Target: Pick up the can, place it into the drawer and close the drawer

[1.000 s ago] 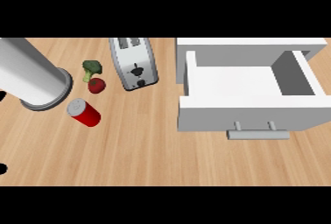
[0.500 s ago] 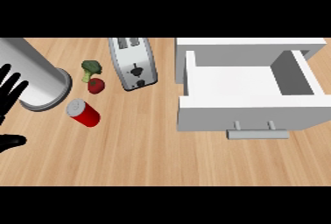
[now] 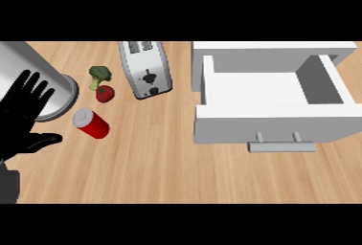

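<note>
Currently, the left robot hand (image 3: pixel 25 117) occupies the left edge of the frame, open, with its fingers straight and spread toward the top and its thumb pointing right. It holds nothing. The right robot hand is not visible.

The can (image 3: pixel 91 123), red with a grey top, stands upright on the wooden counter (image 3: pixel 163 167) just right of the thumb, apart from it. Above the can sit a small red fruit (image 3: pixel 105 93) and a piece of broccoli (image 3: pixel 99 74). A large metal cylinder (image 3: pixel 39 81) stands at the upper left, partly covered by the fingers. A toaster (image 3: pixel 146 69) lies at upper centre.

The white drawer (image 3: pixel 272 124) at the right of the frame is pulled open, its handle (image 3: pixel 281 146) facing the bottom of the frame.
</note>
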